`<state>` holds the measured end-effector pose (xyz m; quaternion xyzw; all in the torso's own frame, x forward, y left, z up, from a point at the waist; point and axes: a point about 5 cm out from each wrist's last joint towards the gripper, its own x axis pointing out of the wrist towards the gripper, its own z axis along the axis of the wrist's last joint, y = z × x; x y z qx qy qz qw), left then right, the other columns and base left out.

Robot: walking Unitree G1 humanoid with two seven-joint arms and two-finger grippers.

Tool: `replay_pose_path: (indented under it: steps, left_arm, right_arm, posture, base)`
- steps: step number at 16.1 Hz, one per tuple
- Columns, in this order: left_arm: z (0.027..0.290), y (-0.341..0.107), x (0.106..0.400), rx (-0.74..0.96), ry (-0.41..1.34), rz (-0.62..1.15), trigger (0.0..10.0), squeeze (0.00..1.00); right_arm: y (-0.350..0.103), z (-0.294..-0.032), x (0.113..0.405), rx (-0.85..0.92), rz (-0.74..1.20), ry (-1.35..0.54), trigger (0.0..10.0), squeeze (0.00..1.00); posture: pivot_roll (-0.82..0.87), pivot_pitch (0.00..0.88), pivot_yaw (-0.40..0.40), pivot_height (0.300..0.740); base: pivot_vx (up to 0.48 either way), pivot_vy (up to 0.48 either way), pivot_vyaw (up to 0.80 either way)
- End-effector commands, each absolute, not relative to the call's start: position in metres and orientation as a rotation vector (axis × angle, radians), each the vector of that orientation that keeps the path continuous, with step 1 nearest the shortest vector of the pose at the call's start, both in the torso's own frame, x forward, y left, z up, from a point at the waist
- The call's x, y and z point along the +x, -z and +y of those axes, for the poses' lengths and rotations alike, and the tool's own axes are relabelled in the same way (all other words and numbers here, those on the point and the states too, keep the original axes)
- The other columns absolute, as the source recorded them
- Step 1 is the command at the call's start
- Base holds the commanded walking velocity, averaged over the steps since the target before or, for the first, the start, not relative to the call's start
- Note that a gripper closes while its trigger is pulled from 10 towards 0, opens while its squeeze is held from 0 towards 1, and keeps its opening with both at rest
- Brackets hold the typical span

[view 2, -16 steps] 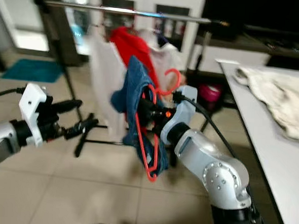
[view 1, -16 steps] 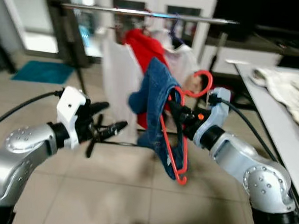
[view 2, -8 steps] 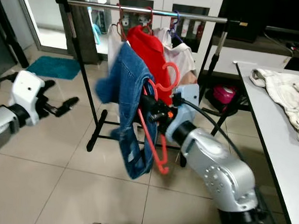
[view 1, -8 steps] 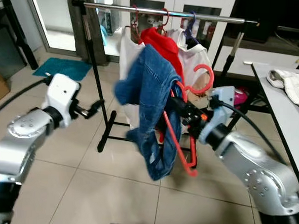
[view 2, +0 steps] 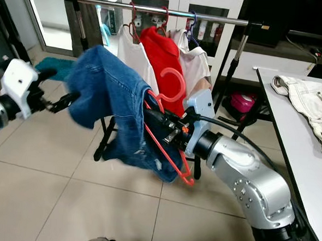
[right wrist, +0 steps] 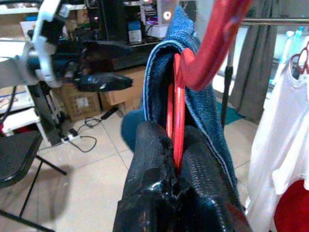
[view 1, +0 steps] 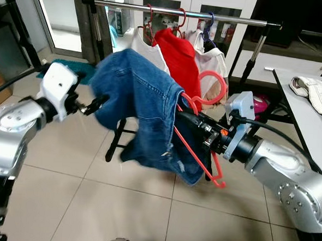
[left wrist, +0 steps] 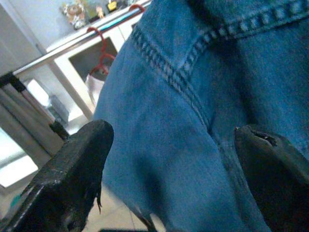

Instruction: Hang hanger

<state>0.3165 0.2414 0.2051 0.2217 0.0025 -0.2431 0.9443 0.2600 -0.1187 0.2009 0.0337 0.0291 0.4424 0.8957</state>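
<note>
The right gripper pinches the red hanger, draped with a denim garment — at centre. The left gripper, fingers spread, sits at its 9 o'clock edge. The clothes rail at 12 o'clock holds a red top and white shirts.

- The hanger is smooth red plastic with a slight gloss.
- The denim garment on it is matt blue cloth, with raised stitched seams.
- The rail is polished, shiny metal.
- The right hand has black fingers, textured and a little glossy.
- The left hand has dull, scuffed black fingers.
- The floor is smooth beige tile with a soft sheen.
- The table looks smooth and matt white.
</note>
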Motion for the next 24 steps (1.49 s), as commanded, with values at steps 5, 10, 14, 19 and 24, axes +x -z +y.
replay_pose_path:
  steps: [5, 10, 14, 19, 24]
  left_arm:
    - [0.263, -0.236, 0.326, 0.531, 0.503, -0.099, 10.0, 0.29]
    - [0.277, -0.232, 0.330, 0.585, 0.645, -0.009, 10.0, 0.00]
    - [0.277, -0.216, 0.325, 0.531, 0.736, 0.042, 0.0, 0.00]
    - [0.276, -0.210, 0.329, 0.522, 0.761, 0.051, 0.0, 0.00]
    - [0.276, -0.208, 0.332, 0.500, 0.732, 0.026, 0.0, 0.00]
  right_arm:
    - [-0.219, -0.120, 0.246, -0.039, 0.020, -1.060, 10.0, 0.00]
    - [-0.225, -0.119, 0.235, -0.025, 0.006, -1.175, 10.0, 0.00]
    - [-0.225, -0.119, 0.233, -0.014, 0.003, -1.173, 10.0, 0.00]
    - [-0.225, -0.117, 0.230, -0.004, 0.001, -1.191, 10.0, 0.00]
    - [-0.224, -0.116, 0.229, -0.004, 0.001, -1.189, 10.0, 0.00]
  posture:
    - [-0.10, 0.000, 0.025, 0.740]
    - [-0.09, 0.000, 0.028, 0.740]
    - [-0.10, 0.000, 0.033, 0.740]
    - [-0.10, 0.000, 0.034, 0.740]
    - [-0.11, 0.000, 0.034, 0.740]
  base:
    - [0.000, 0.000, 0.00]
    - [0.000, 0.000, 0.00]
    - [0.000, 0.000, 0.00]
    - [0.000, 0.000, 0.00]
    - [0.000, 0.000, 0.00]
